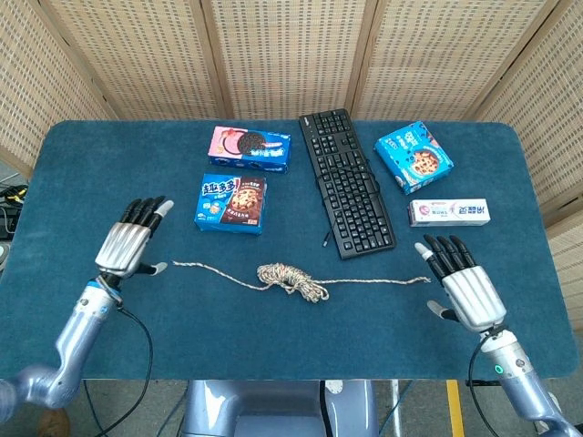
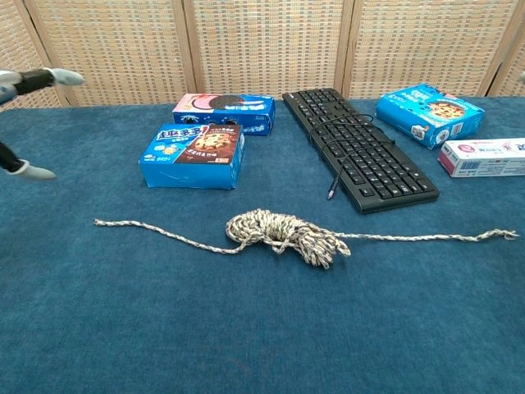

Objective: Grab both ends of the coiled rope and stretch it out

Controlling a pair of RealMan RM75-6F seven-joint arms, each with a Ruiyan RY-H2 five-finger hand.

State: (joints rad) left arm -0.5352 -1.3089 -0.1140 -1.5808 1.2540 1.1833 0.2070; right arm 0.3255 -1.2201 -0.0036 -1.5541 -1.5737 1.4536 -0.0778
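left silver hand (image 2: 25, 82): showing only fingertips at chest view's left edge
right silver hand (image 1: 469, 289): lying outside the chest view
white toothpaste box (image 2: 482, 156): running off chest view's right edge
box print: reading too small

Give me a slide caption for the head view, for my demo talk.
Both hands, left and right, open beside the rope, its middle still coiled.
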